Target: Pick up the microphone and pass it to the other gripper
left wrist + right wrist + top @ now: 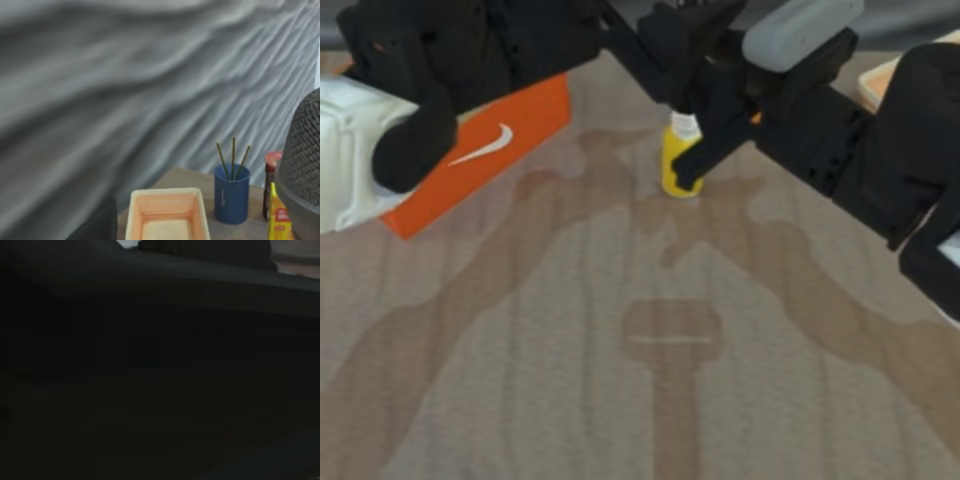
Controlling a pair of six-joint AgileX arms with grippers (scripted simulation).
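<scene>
top view: both arms raised high and meeting over the far middle of the table (620, 400), close to the camera. left arm comes in from the upper left, right arm from the right. right gripper (705, 150) has a dark finger hanging in front of the yellow bottle (672, 160), which stands on the table behind it. left gripper (665, 45) is a black mass by the top edge, touching or just beside the right one. can't tell if either one's fingers are spread or pressed together, and the microphone can't be made out here. orange box (490, 150) with a white swoosh lies at far left, partly under the left arm.

left wrist view: microphone (302, 175) mesh head fills the picture's edge, very close to the lens. beyond it a blue cup (231, 197) with thin sticks, a pale tray (167, 200), a red-capped jar (271, 172), a yellow packet (279, 220), grey rippled wall (150, 75) behind.

right wrist view: dark.
</scene>
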